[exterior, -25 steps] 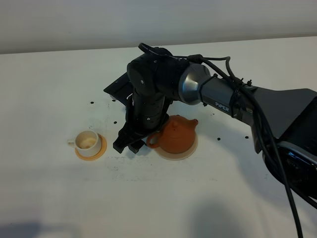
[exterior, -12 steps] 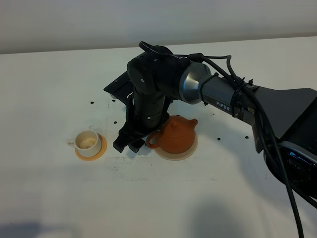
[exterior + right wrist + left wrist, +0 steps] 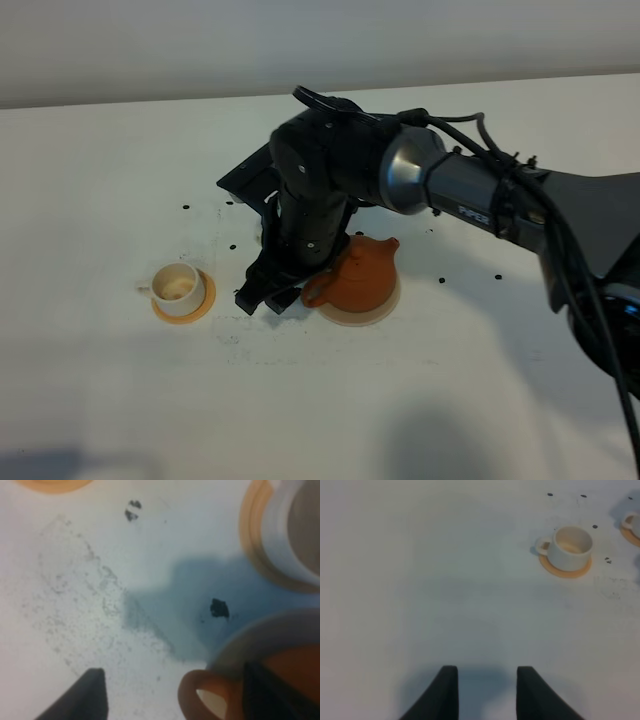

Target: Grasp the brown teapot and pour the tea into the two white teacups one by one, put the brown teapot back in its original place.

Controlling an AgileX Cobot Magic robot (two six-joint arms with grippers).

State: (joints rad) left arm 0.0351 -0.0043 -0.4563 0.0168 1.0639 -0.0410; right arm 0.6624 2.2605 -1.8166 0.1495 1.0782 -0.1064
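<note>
The brown teapot (image 3: 358, 279) sits on its pale beige disc (image 3: 387, 304), loop handle pointing left. My right gripper (image 3: 268, 296) reaches across and hangs low at that handle, open. In the right wrist view the handle (image 3: 192, 692) lies between the two fingers (image 3: 85, 695), with neither pressing on it. One white teacup (image 3: 178, 286) stands on an orange coaster left of the gripper. The other teacup (image 3: 292, 527) shows close by in the right wrist view; the arm hides it in the exterior view. My left gripper (image 3: 487, 692) hovers over bare table, fingers apart, with both cups (image 3: 568, 546) far ahead.
Orange coasters (image 3: 190, 310) lie under the cups. Small black marks (image 3: 186, 208) and faint grey smudges (image 3: 75, 595) dot the white table. The right arm's dark body (image 3: 330, 190) stretches over the table's middle from the right.
The right arm has shifted slightly to the right and its gripper has edged a little closer to the teapot's handle. Teapot and cups have stayed put.
</note>
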